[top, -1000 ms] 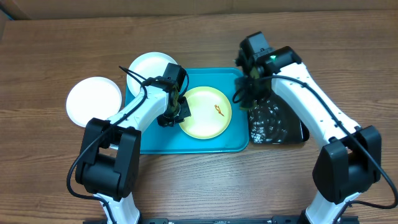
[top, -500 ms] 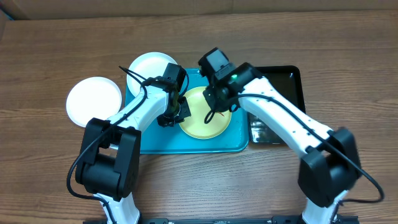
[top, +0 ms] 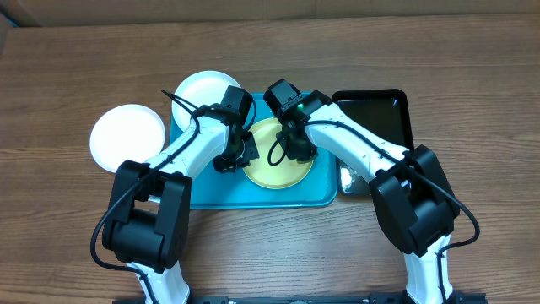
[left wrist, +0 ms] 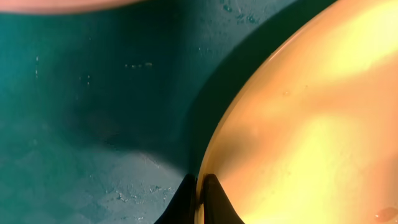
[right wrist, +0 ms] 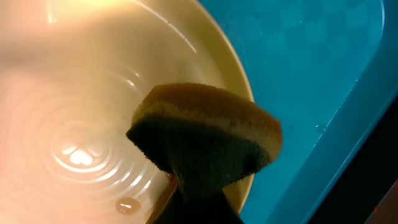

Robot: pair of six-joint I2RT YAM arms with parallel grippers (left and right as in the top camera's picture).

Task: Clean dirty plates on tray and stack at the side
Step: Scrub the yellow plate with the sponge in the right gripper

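Gripping, right end effector (top: pixel 295 152): pressed together on a sponge (right wrist: pixel 208 137), yellow with a dark scouring face, held over the pale yellow-green plate (top: pixel 272 171).
Left end effector (left wrist: pixel 199 198): fingers pinched on that plate's left rim, steadying it.
Step in hand: I judge this to be the scrubbing of the yellow-green plate; a small orange-red trace shows by the sponge's lower edge.
Next move: I would want the sponge pressed flat on the smear and rubbed while the left pinch holds the rim.
Turquoise tray (top: pixel 202 192): holds the yellow-green plate; a white plate (top: pixel 199 88) overlaps its far-left corner.
Surface (top: pixel 472 51): a second white plate (top: pixel 126 138) lies just left of the tray.
Black tray (top: pixel 371 114): right of the turquoise one, with a pale reflection at its near corner.
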